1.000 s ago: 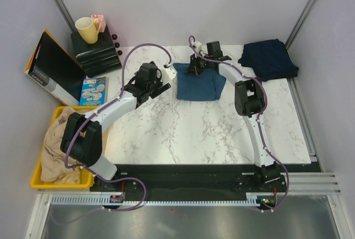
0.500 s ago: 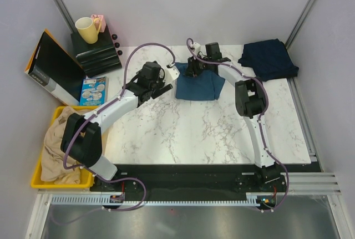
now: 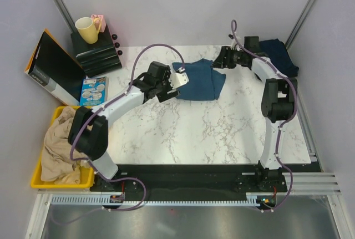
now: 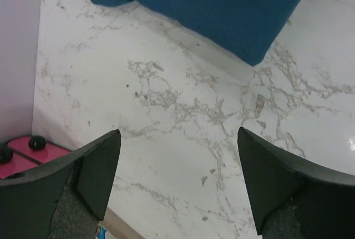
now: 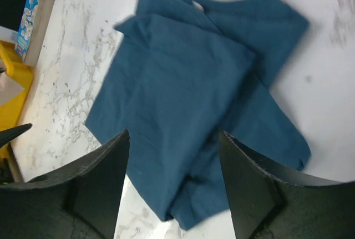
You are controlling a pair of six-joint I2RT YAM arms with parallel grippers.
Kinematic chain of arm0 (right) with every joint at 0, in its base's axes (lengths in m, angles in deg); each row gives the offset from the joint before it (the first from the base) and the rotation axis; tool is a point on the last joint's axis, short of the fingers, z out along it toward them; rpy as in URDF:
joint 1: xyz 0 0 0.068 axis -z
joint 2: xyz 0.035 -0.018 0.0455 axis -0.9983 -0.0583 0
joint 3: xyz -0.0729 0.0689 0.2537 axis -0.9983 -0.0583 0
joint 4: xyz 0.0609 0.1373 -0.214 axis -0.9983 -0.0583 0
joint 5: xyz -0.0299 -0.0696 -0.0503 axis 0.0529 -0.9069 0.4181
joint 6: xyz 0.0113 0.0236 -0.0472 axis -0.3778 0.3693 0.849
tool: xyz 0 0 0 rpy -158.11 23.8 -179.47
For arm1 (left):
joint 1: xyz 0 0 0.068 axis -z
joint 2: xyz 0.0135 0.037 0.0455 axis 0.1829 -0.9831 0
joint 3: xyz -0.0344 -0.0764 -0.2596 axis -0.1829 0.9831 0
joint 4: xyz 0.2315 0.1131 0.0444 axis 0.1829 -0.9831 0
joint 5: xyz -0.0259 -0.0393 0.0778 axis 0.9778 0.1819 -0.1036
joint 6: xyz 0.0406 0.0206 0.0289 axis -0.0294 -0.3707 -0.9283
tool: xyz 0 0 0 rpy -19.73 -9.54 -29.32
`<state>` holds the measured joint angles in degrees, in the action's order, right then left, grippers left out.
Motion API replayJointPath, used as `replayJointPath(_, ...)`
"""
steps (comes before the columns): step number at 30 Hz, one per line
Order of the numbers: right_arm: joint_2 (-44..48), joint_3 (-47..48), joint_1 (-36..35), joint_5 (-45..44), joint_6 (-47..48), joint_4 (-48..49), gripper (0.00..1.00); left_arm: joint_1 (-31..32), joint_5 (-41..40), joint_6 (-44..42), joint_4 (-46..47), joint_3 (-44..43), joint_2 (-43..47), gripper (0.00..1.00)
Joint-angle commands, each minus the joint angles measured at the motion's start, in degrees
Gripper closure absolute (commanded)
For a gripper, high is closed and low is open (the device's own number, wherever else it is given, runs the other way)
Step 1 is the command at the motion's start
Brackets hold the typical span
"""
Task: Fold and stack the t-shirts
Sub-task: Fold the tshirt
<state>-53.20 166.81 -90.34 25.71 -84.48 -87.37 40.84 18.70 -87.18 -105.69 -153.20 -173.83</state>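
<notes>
Top external: noting steel-blue t-shirt (image 3: 198, 81) lying folded but rumpled at the far middle of the marble table (image 3: 183, 131); navy t-shirt (image 3: 276, 56) sitting folded at the far right corner, apart from it. Logging left gripper (image 3: 178, 80) hovering just beside the steel-blue shirt's left edge, jaws standing wide apart, gripping nothing, left wrist view showing only bare marble between them. Logging right gripper (image 3: 219, 62) hanging by that shirt's far right corner, between both shirts, jaws spread, holding nothing; right wrist view looking down on unevenly overlapping blue layers.
</notes>
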Motion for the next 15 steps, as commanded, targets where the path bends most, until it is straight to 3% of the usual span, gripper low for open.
replayJointPath(1,-2.04,-4.57,3.42,7.49,-6.34,-1.53,0.30,0.63,6.13,-5.01,-0.52,-10.73,-10.82,0.08)
replayJointPath(8,-6.35,-5.89,6.93,11.99,-9.51,-1.35,0.32,1.77,4.72,-6.94,-0.44,-29.45,-23.42,0.08)
replayJointPath(15,-7.50,-9.84,10.53,13.13,-10.31,-2.85,0.30,3.27,4.81,-7.83,0.97,-35.62,-29.57,0.08)
